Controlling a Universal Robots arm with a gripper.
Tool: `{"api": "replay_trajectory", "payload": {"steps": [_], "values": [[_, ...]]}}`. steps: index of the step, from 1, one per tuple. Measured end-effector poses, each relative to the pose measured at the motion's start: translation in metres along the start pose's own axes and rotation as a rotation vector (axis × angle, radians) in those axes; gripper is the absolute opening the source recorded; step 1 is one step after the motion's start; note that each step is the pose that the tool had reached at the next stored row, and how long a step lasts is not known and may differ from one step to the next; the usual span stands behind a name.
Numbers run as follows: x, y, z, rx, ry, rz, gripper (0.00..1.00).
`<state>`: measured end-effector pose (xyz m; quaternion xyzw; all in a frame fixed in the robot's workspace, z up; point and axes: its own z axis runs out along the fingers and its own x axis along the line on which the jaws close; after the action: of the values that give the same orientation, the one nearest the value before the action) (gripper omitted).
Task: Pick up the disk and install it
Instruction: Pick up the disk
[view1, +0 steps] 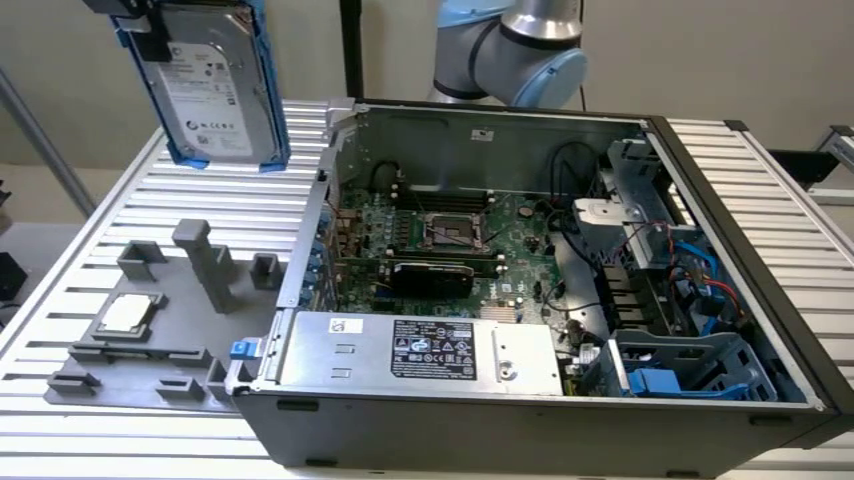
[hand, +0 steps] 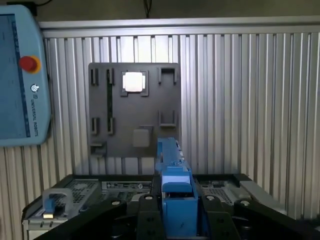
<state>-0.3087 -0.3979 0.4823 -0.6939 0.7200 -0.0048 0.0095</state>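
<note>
Out on the exterior view's left of the big open computer case (view1: 534, 430), the disk (view1: 214, 85) hangs up in the air. It stands on its edge, a bit tilted. Its white label faces us and blue rails run down both sides. The black claw (hand: 177, 220) holds it from the top. In the wrist view its two fingers (hand: 147, 219) pinch tight on the blue rail, one on each side. The disk touches nothing else. It is high above the ribbed table (view1: 174, 190), near the case's back corner on that side. Lower down, also on the left of the case, a flat grey plate (view1: 167, 330) lies on the table, with little grey posts sticking up from it. A small square silver chip (view1: 124, 314) sits in one of its pockets. Then comes the case itself, open on top. Inside it I see the green board (view1: 441, 240). In front of that, against the case's front wall, is a grey box with a black sticker (view1: 420, 350). In the case's front right corner sits a blue and grey bay (view1: 681, 365). Behind the case bends the robot's arm (view1: 514, 45), grey and light blue.
</note>
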Motion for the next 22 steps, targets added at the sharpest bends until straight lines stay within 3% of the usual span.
{"api": "replay_trajectory", "payload": {"steps": [11, 22], "values": [[0.014, -0.0505, -0.0101, -0.0005, 0.0000, 0.000, 0.00], [0.029, -0.1016, -0.0131, -0.0005, 0.0000, 0.000, 0.00]]}}
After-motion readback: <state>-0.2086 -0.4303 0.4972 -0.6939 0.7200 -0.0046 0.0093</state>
